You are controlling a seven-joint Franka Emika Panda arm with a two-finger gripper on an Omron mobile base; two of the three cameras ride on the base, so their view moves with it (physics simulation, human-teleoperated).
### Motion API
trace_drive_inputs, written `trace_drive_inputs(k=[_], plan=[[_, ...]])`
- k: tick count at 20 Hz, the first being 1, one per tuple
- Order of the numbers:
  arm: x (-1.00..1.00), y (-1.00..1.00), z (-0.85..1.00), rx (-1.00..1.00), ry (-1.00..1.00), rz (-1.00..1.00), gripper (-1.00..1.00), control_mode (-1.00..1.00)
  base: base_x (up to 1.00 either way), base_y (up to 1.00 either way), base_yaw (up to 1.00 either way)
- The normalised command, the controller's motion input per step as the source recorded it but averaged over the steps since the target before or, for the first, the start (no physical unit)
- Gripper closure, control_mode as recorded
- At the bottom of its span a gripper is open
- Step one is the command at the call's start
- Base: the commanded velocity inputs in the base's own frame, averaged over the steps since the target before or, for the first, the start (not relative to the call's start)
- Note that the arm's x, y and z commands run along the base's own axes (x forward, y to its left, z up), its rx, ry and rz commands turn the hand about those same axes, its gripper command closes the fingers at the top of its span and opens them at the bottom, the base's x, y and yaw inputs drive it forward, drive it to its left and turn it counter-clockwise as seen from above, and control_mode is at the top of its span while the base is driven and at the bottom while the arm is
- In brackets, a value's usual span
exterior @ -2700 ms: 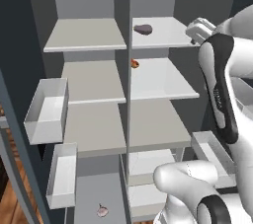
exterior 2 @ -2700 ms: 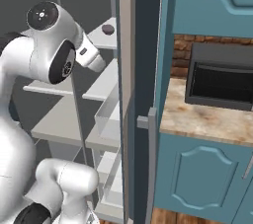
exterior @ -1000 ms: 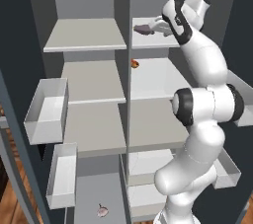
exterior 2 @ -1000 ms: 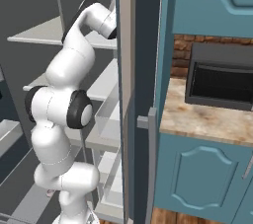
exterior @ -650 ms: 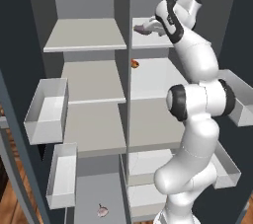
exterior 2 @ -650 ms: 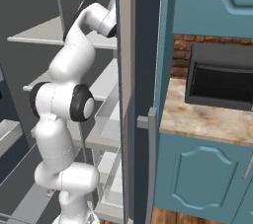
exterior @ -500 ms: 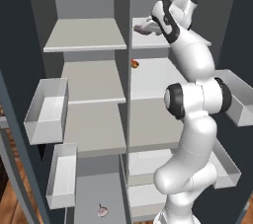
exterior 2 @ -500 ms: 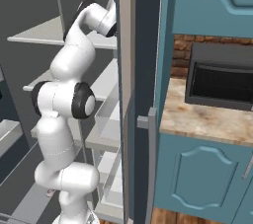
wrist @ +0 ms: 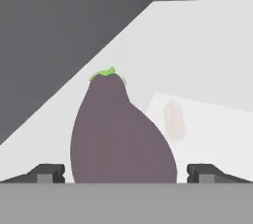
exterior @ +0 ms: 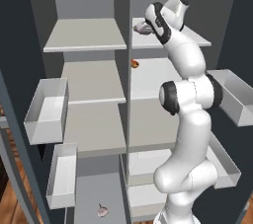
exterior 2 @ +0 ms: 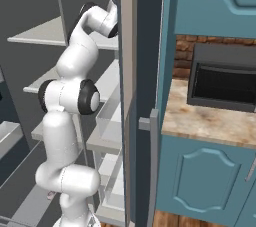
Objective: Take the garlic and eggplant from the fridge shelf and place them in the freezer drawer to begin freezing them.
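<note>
The eggplant (wrist: 121, 134), dark purple with a green cap, lies on the top right fridge shelf (exterior: 192, 38). It sits close in front of the hand, between the two fingertips (wrist: 47, 172). My gripper (wrist: 126, 172) is open, its jaws standing wide on either side of the eggplant's near end without closing on it. In the left base view the gripper (exterior: 144, 26) reaches over the eggplant (exterior: 140, 29) at the shelf's left end. The garlic (exterior: 102, 211), a small pale bulb, lies low down in the freezer drawer (exterior: 86, 193).
A small orange-red item (exterior: 134, 63) sits on the shelf below. Pale door bins stand at the left (exterior: 47, 107) and right (exterior: 232, 94). A centre divider (exterior: 123, 70) splits the shelves. The fridge door edge (exterior 2: 127, 96) and teal cabinets (exterior 2: 210, 171) stand to the right.
The arm swung left from the right side of the top right shelf to the eggplant. Over the last second the hand edged left, further over the eggplant. The jaws stayed wide.
</note>
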Motion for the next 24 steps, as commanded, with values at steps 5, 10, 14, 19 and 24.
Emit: trace_drive_inputs(k=[5,10,14,19,24], plan=[[0.28,0.0,-0.03,-0.04,0.0,0.0,-1.0,-1.0,0.0,0.0,0.0],[0.04,0.02,-0.08,0.0,0.0,0.0,1.0,-1.0,0.0,0.0,0.0],[0.0,0.0,0.0,0.0,0.0,0.0,1.0,-1.0,0.0,0.0,0.0],[-0.4,0.0,0.0,0.0,0.0,0.0,1.0,-1.0,0.0,0.0,0.0],[-0.99,0.0,0.0,0.0,-0.01,0.0,1.0,-1.0,0.0,0.0,0.0]])
